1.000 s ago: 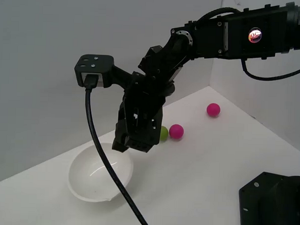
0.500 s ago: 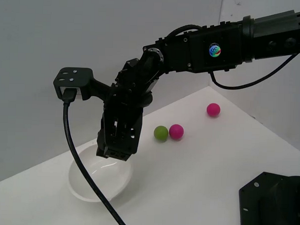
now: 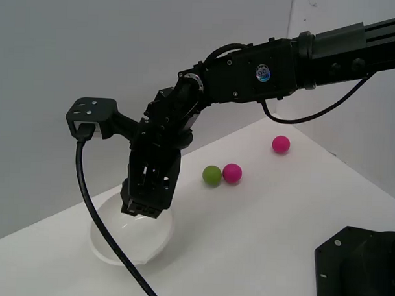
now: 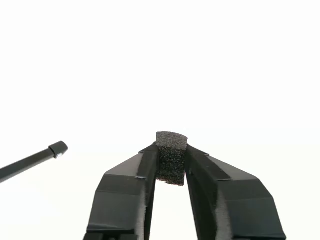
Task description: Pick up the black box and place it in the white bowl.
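My gripper [image 3: 141, 210] hangs over the white bowl [image 3: 113, 246] at the exterior view's left, with its fingertips at the bowl's rim level. In the wrist view the gripper [image 4: 171, 152] is shut on the black box [image 4: 171, 157], a small matte black cube pinched between the two fingertips. Behind it that view is washed out white, so the bowl's inside cannot be made out there. In the exterior view the cube is hidden by the gripper.
A green ball [image 3: 211, 175] and a magenta ball [image 3: 232, 172] lie side by side on the white table, and another magenta ball [image 3: 281, 144] lies farther back. A large black base block [image 3: 359, 269] stands at the exterior view's lower right. A black cable [image 3: 103, 239] hangs from the wrist camera.
The arm has swung toward the exterior view's left and lowered, carrying the gripper from beside the bowl's rim to over the bowl. The green ball is now uncovered.
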